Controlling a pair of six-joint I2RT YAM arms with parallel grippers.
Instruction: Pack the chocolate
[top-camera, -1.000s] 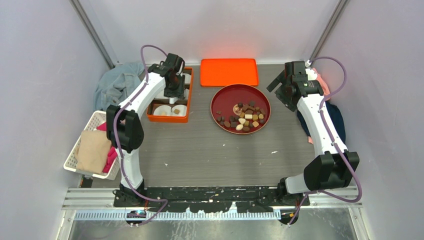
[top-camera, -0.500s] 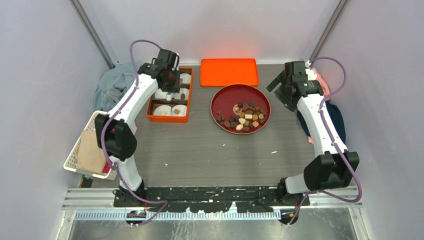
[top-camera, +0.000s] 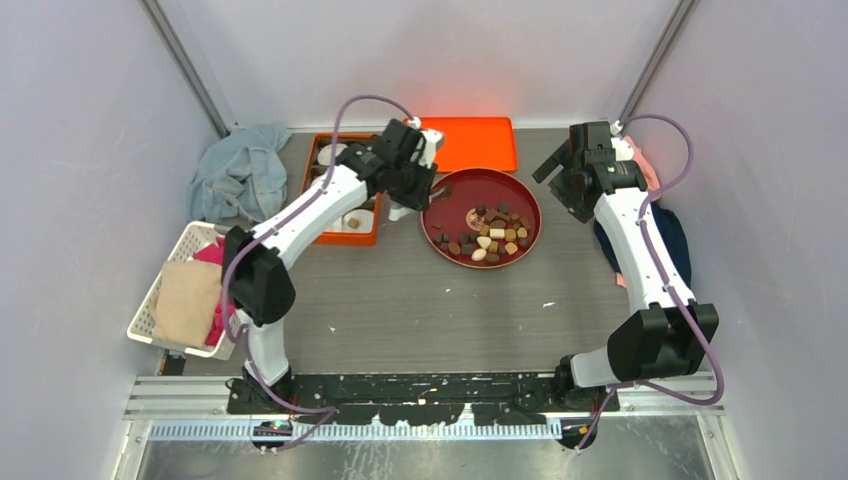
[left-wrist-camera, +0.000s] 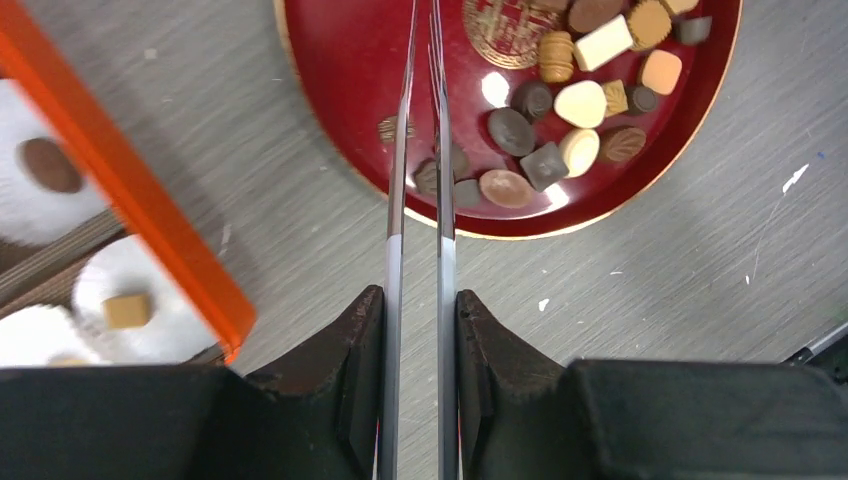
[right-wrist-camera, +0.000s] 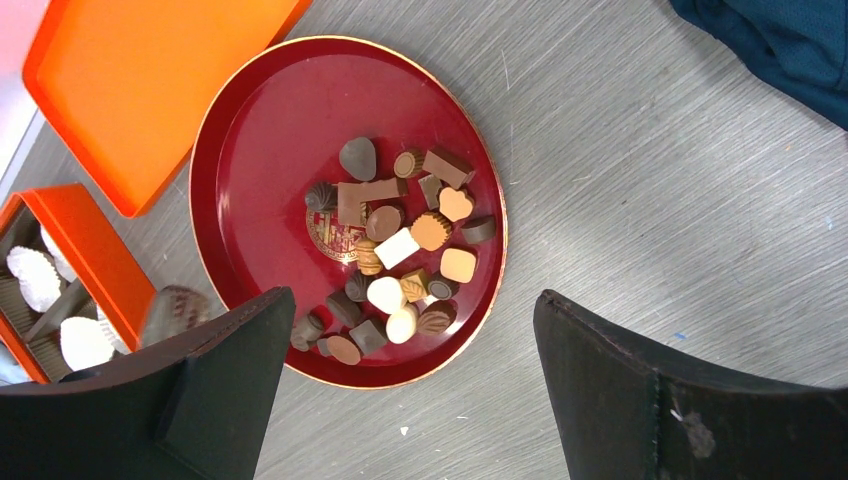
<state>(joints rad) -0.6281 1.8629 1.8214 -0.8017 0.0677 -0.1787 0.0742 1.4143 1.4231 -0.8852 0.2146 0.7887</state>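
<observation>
The chocolate (top-camera: 490, 233) (right-wrist-camera: 400, 240) (left-wrist-camera: 560, 100) lies as several brown, tan and cream pieces on a round red plate (top-camera: 440, 236) (right-wrist-camera: 260, 150) (left-wrist-camera: 340, 60). My left gripper (top-camera: 432, 188) (left-wrist-camera: 423, 12) hangs over the plate's left rim. Its long thin blades stand almost together with nothing seen between them, and their tips run off the top of the left wrist view. An orange box (top-camera: 345, 237) (left-wrist-camera: 130, 230) of white paper cups lies to the left, with a tan piece (left-wrist-camera: 127, 310) and a dark piece (left-wrist-camera: 50, 165) in cups. My right gripper (top-camera: 560, 185) (right-wrist-camera: 412, 300) is open and empty, above the plate's right side.
The orange lid (top-camera: 460, 145) (right-wrist-camera: 150, 70) lies behind the plate. A white basket (top-camera: 150, 300) of cloths sits at the left edge, with a grey-blue cloth (top-camera: 235, 170) behind it. Dark blue cloth (top-camera: 672, 235) (right-wrist-camera: 780, 50) and pink cloth (top-camera: 648, 165) lie by the right wall.
My left arm has swung right from over the orange box to the plate's left rim, and its blades have drawn closer together. The right arm has not moved.
</observation>
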